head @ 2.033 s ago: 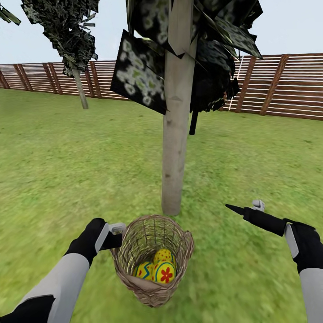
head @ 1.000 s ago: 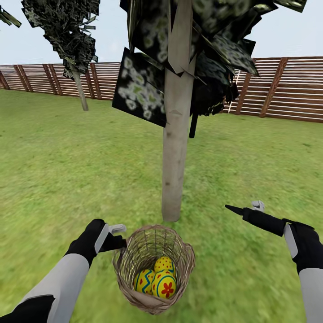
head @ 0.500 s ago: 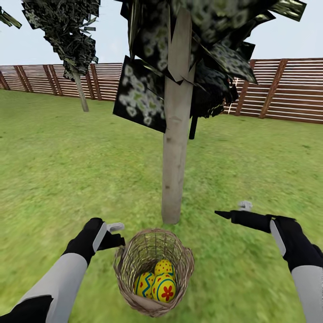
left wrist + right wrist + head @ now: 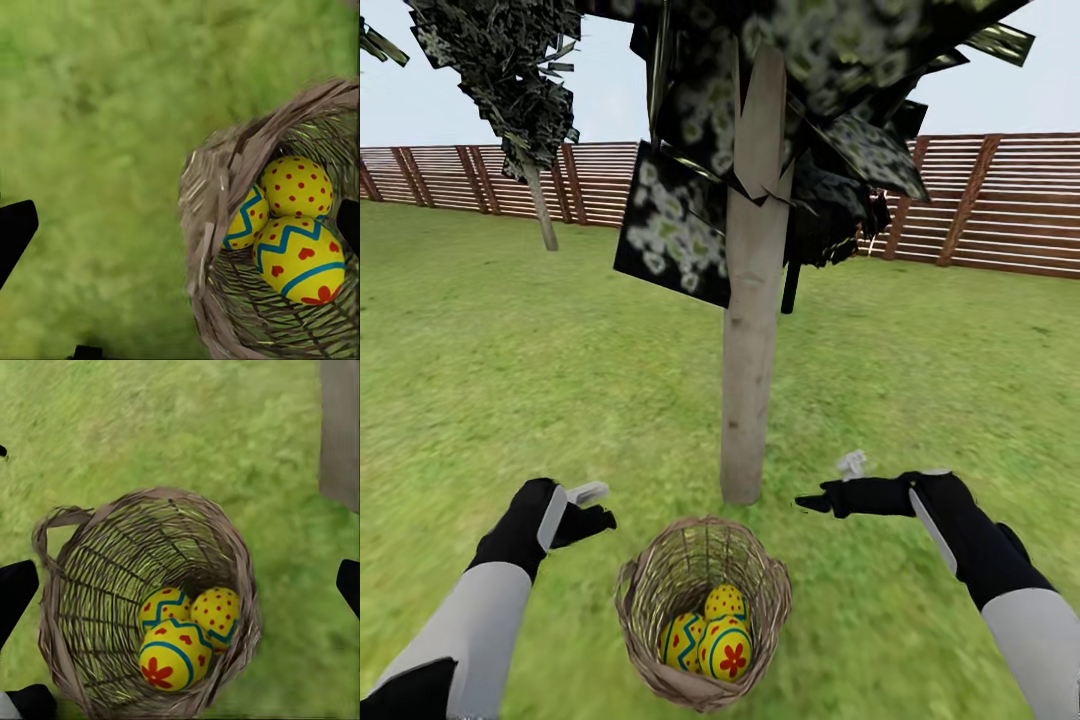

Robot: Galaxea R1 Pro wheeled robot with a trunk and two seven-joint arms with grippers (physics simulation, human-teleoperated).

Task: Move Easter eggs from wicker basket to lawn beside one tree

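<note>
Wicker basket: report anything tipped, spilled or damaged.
Nothing stands out. The wicker basket stands upright on the lawn beside the tree, weave intact, with all three Easter eggs inside.

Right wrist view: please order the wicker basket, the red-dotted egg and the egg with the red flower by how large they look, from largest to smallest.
1. The wicker basket, by far the largest.
2. The egg with the red flower.
3. The red-dotted egg, slightly smaller; it is partly hidden behind the flower egg, so the true order of the two eggs is unsure.
</note>
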